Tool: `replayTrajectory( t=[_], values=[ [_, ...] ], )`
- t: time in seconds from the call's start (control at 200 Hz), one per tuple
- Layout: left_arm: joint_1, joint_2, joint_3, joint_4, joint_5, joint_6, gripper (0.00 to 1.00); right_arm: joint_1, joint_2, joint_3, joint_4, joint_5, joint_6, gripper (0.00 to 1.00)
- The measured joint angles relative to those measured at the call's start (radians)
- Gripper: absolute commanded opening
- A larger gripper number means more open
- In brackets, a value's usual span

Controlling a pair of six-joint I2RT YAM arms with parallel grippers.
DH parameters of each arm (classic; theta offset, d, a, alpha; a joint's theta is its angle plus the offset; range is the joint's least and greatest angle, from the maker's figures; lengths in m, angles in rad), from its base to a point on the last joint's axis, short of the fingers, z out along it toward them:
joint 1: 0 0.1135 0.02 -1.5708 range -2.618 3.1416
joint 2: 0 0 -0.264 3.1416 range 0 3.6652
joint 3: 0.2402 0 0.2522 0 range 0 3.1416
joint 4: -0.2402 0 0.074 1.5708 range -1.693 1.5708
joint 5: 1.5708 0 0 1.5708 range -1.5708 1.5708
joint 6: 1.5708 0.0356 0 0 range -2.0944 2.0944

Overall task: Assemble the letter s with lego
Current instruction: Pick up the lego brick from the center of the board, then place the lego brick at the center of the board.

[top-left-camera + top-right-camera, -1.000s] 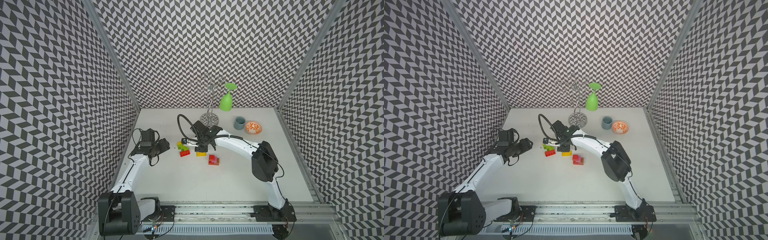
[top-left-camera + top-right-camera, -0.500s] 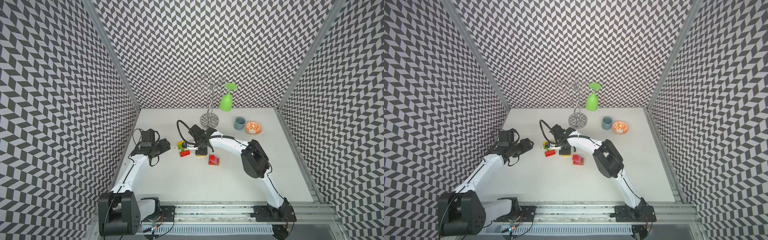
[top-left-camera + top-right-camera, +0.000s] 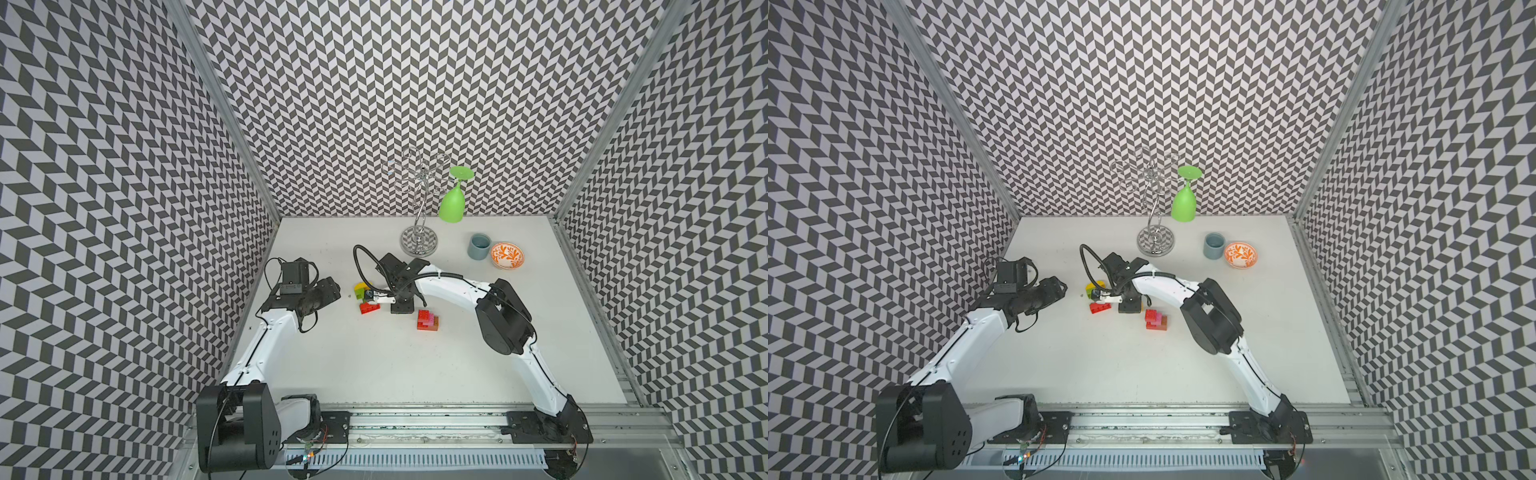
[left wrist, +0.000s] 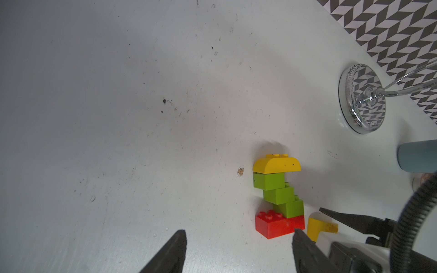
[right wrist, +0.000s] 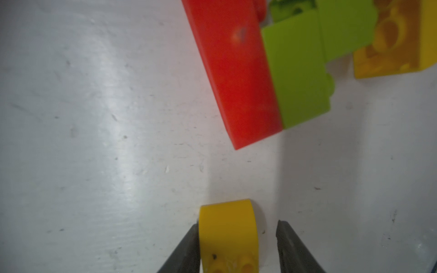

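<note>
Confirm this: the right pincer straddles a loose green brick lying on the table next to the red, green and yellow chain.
Wrong colour: the loose brick that the right pincer straddles is yellow, not green; the right wrist view shows it. It does lie on the table next to the red, green and yellow chain.

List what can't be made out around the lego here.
- Right wrist view: frame edge cuts off the studded end of the yellow brick between the fingers of the right gripper; green bricks blurred.
- Both top views: the gripper's own body largely hides that brick.
- Both top views: red-pink-brown stack too small to count its bricks.
</note>
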Motion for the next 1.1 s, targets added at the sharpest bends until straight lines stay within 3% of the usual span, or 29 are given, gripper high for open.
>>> replayTrajectory(
  t=[0.165,0.275,0.456,0.606,0.741,0.871,1.102],
  values=[
    [0.0,0.0,0.0,0.0,0.0,0.0,0.72,0.0,0.006,0.023,-0.005,-0.006,0.0,0.12],
    [0.002,0.0,0.0,0.0,0.0,0.0,0.72,0.006,0.002,0.043,-0.005,-0.016,0.005,0.05],
    [0.006,0.0,0.0,0.0,0.0,0.0,0.72,0.051,-0.078,0.042,-0.03,-0.03,0.03,0.05],
    [0.007,0.0,0.0,0.0,0.0,0.0,0.72,0.122,-0.286,-0.043,-0.027,-0.043,0.08,0.06],
    [0.007,0.0,0.0,0.0,0.001,0.0,0.71,0.187,-0.522,-0.251,0.022,-0.058,0.149,0.08],
    [0.007,0.0,0.0,0.0,0.0,0.0,0.71,0.209,-0.71,-0.554,0.123,-0.093,0.224,0.1],
    [0.005,0.002,0.0,0.002,-0.003,0.0,0.7,0.215,-0.772,-0.907,0.254,-0.108,0.337,0.16]
  ],
)
